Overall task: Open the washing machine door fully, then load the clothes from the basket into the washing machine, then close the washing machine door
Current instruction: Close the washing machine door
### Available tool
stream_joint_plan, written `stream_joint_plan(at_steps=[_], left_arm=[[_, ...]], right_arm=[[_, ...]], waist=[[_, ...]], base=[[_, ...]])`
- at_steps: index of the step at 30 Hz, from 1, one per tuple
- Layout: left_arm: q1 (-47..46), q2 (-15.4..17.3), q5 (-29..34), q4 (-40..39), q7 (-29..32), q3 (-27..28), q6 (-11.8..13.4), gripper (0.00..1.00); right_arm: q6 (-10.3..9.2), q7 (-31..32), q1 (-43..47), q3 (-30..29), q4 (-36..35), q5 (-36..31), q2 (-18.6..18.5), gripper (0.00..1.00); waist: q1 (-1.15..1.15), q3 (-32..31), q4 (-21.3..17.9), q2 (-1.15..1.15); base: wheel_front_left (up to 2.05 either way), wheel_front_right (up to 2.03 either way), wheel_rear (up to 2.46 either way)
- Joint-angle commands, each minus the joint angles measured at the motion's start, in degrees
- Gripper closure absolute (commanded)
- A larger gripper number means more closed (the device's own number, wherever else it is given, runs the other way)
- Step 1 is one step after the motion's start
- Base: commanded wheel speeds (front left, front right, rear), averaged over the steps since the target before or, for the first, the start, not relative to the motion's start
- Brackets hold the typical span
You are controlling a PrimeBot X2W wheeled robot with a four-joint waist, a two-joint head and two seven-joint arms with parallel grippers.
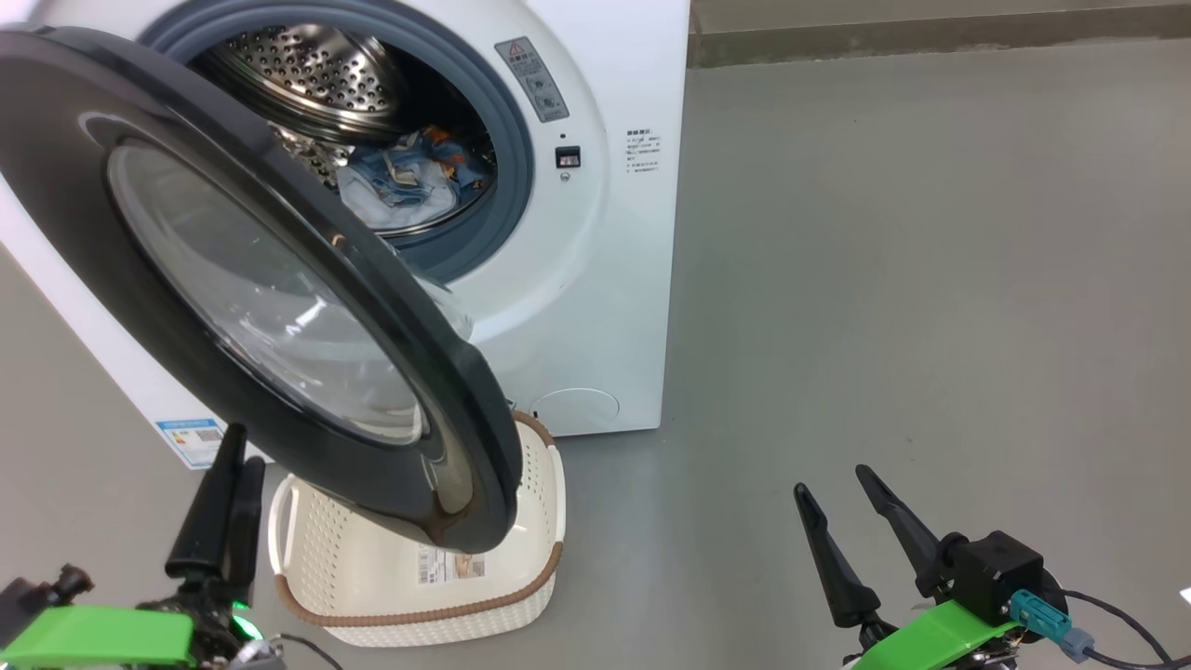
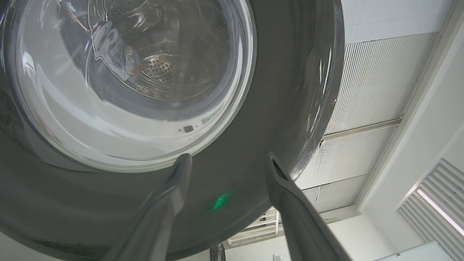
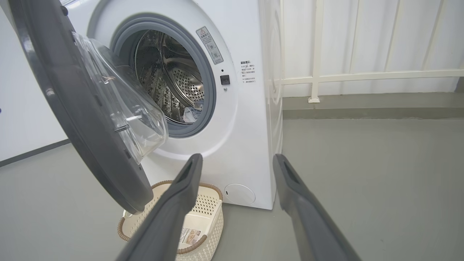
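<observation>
Closing step: washing machine door (image 1: 260,298) hangs part-open.
Left gripper (image 2: 228,156): jaws spread, empty, tips at the door's black rim, contact unclear; likely placed to push it shut. Right gripper (image 3: 237,156): jaws spread, idle. Past them, basket (image 1: 437,628) looks empty under the door; farthest, clothes (image 1: 400,181) lie inside the washing machine (image 1: 614,307).

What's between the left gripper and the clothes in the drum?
The partly open washing machine door: in the left wrist view the left gripper faces its glass, with the clothes behind it.
</observation>
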Motion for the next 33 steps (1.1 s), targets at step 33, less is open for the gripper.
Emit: stream_joint_plan(at_steps=[33], left_arm=[[2.7,17.5,40.2,5.1,-31.5,-15.8,-0.7,0.0]], right_arm=[[0.09,-0.7,-0.3,1.8,-2.1,-0.2,-0.2,0.0]], waist=[[0.0,-0.2,1.2,0.0]], base=[[0.0,0.0,0.0]])
